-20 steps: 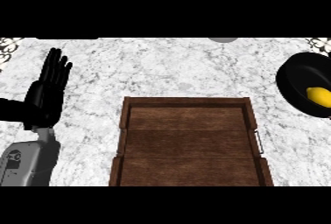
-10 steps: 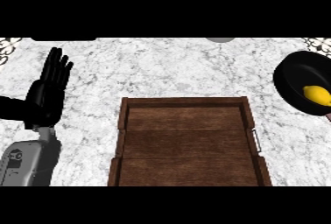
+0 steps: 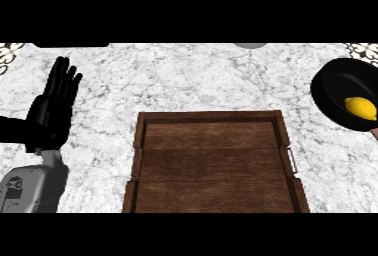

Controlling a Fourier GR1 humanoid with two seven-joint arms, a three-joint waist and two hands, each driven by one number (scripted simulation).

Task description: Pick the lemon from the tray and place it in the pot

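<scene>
A yellow lemon [image 3: 360, 107] lies inside the black pot [image 3: 336, 87] at the right edge of the head view. The wooden tray [image 3: 214, 160] sits in the middle of the counter with nothing on its boards. My left hand [image 3: 53, 107] stands open at the left, fingers straight and pointing up, well apart from the tray. My right hand does not show in the view.
The marble counter [image 3: 184, 75] spreads around the tray. A grey round object [image 3: 251, 45] peeks in at the top edge, and a dark shape [image 3: 70, 45] lies along the top left. A metal handle [image 3: 292, 159] sits on the tray's right side.
The view has shifted slightly, so the pot and lemon sit a little further left. The left hand stays still.
</scene>
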